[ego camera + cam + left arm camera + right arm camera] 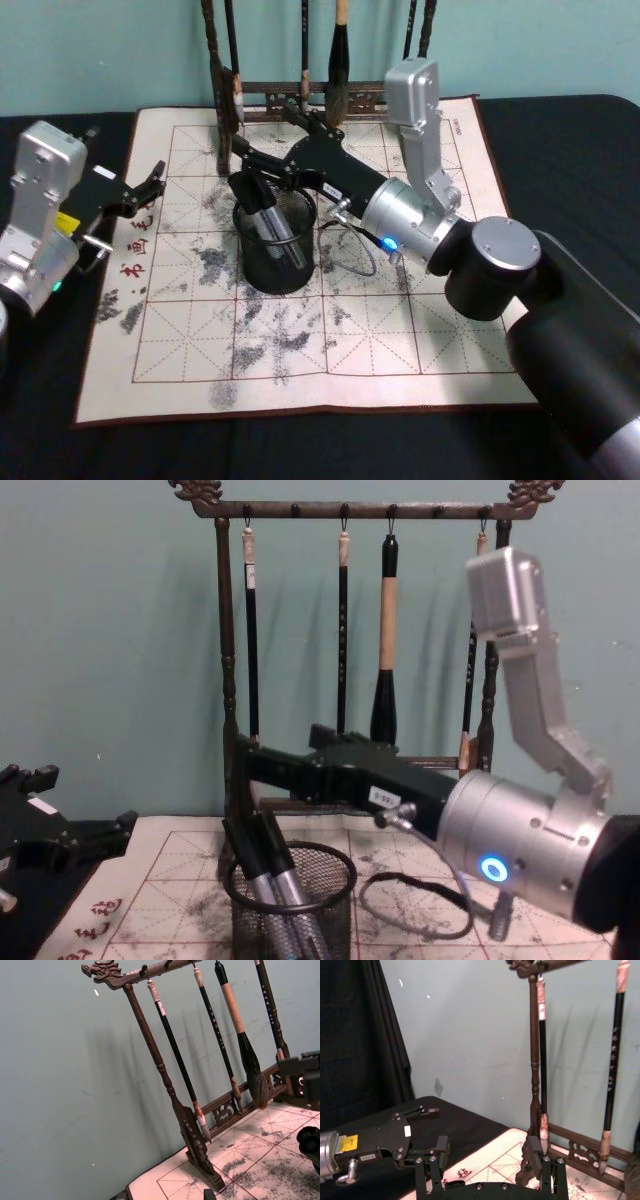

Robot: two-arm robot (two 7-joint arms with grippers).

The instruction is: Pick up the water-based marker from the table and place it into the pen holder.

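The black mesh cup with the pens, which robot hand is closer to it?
The right. The right gripper hovers just above the pen holder rim, fingers open. The left gripper sits off to its left, over the cloth's edge.

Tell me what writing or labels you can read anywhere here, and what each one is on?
Red characters on the white cloth, at its left edge: brush-style, too blurred to read.
Small mark at the cloth's far right corner: too small to read.
White sticker on the right gripper: print too small to read.
Yellow label on the left gripper: illegible.
Lettering down the hanging brush handles: too fine to read.
Nothing is legible enough to quote.
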